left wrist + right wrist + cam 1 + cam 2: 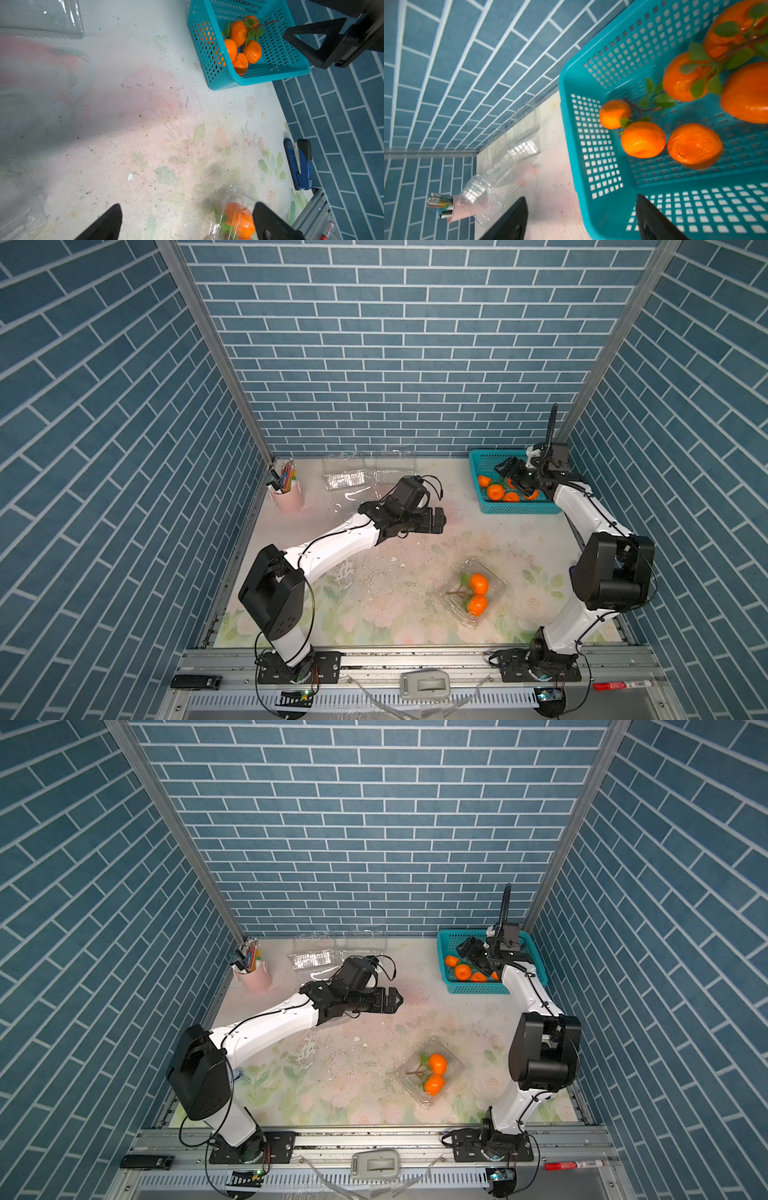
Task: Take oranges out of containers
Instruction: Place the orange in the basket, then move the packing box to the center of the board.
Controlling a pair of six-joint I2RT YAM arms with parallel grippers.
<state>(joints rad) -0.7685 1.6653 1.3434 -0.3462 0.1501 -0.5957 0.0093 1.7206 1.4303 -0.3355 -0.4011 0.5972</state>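
Note:
Two oranges (478, 585) joined by a leafy twig lie in a clear container (497, 577) at the front middle-right of the table, seen in both top views (436, 1065). In the left wrist view one orange (236, 216) shows through the container's wall. My left gripper (439, 521) hovers open and empty over the table's middle, short of that container. Several oranges (642, 140) lie in the teal basket (571, 128). My right gripper (513, 480) hangs over the basket, jaws wide apart with nothing between them. Empty clear containers (347, 481) lie by the back wall.
The teal basket (519, 510) stands in the back right corner. A pink pen cup (286, 498) stands at the back left. A blue stapler-like tool (299, 164) lies at the table's right edge. A grey device (424, 684) and a red marker (623, 685) rest on the front rail.

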